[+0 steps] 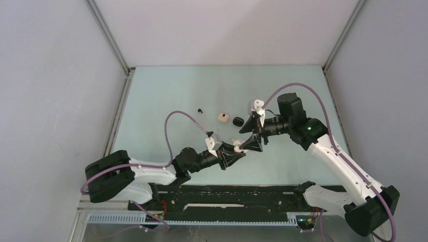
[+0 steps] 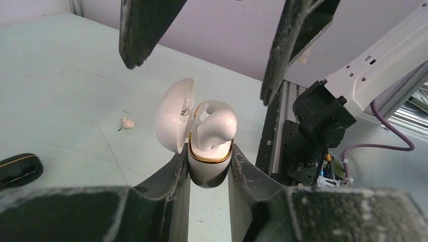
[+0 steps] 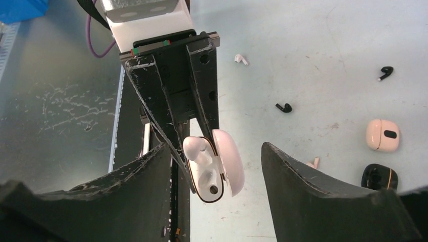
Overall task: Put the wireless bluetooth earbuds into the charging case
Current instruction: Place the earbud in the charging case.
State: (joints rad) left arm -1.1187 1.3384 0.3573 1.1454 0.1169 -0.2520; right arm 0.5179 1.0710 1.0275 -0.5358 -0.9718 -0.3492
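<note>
My left gripper [image 2: 209, 157] is shut on the lower half of a white charging case [image 2: 209, 169] with a gold rim, held above the table. Its lid [image 2: 174, 121] stands open toward the table's far edge. A white earbud [image 2: 218, 126] sits in the case, partly sticking up from its socket. The second socket [image 3: 213, 189] shows empty in the right wrist view. My right gripper [image 3: 214, 148] is open, its fingers [image 2: 139, 30] spread wide on either side of the case and touching nothing. In the top view both grippers [image 1: 241, 147] [image 1: 254, 132] meet over the table's middle.
On the table lie a beige earbud [image 2: 127, 123], a white earbud [image 3: 241, 59], two black earbuds [image 3: 284, 107] [image 3: 385, 73], a closed pink case [image 3: 382, 135] and a black case [image 3: 379, 177]. The arms' base rail [image 1: 227, 194] runs along the near edge.
</note>
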